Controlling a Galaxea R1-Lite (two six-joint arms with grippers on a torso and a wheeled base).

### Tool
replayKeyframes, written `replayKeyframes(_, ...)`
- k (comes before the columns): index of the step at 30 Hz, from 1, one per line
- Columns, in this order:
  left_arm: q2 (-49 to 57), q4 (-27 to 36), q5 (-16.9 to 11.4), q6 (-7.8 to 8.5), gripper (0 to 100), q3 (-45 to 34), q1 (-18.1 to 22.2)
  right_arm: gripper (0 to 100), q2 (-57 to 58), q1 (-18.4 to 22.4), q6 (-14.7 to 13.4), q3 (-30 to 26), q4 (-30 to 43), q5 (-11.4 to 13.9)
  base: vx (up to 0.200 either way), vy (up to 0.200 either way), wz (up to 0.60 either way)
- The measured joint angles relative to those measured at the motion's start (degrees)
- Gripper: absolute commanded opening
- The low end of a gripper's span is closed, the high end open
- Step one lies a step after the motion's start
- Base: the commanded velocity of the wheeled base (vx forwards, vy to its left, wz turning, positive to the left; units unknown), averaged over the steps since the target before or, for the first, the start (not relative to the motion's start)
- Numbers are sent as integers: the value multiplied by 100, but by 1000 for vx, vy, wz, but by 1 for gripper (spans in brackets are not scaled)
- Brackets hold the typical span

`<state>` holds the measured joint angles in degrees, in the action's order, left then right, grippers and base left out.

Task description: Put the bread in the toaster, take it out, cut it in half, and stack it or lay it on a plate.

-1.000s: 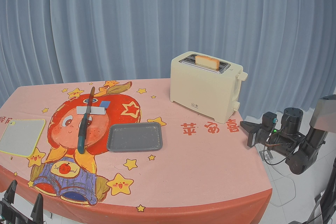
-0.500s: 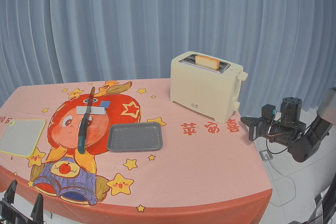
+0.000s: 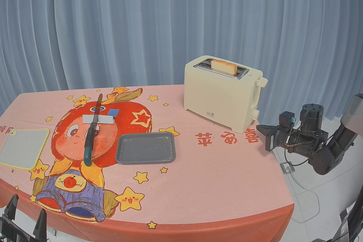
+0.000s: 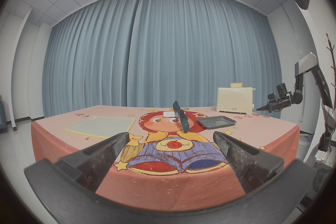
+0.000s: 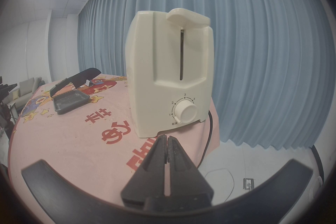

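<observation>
A slice of bread (image 3: 224, 67) stands in the near slot of the cream toaster (image 3: 221, 93), its top poking out. The toaster's lever (image 5: 189, 18) is up, with the dial (image 5: 184, 111) below it. My right gripper (image 3: 261, 128) is shut and empty. It hovers at the table's right edge, pointing at the toaster's lever end, a short way off and lower than the lever. A grey plate (image 3: 145, 148) lies mid-table. Left of it a teal-handled knife (image 3: 90, 133) rests on a small white block. My left gripper (image 4: 170, 137) is open, low before the table's front left corner.
A pale cutting board (image 3: 22, 148) with a yellow rim lies at the table's left edge. The toaster's black cord (image 5: 207, 137) drops over the table edge behind it. Bare tablecloth (image 3: 211, 178) spreads in front of the toaster and the plate.
My right gripper has risen slightly and shifted left toward the toaster's lever end, still shut. The left gripper, bread, knife and plate are unmoved.
</observation>
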<state>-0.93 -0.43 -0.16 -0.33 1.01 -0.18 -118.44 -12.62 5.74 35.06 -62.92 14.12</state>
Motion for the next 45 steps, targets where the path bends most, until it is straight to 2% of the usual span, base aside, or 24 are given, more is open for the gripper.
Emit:
replayKeyframes(22, 0, -1, 0, 1, 100, 0, 0, 0, -578, 91, -39, 636, -61, -29, 0, 0, 0)
replayKeyframes(45, 0, 2, 0, 1, 100, 0, 0, 0, -562, 63, -39, 678, -83, -24, 0, 0, 0)
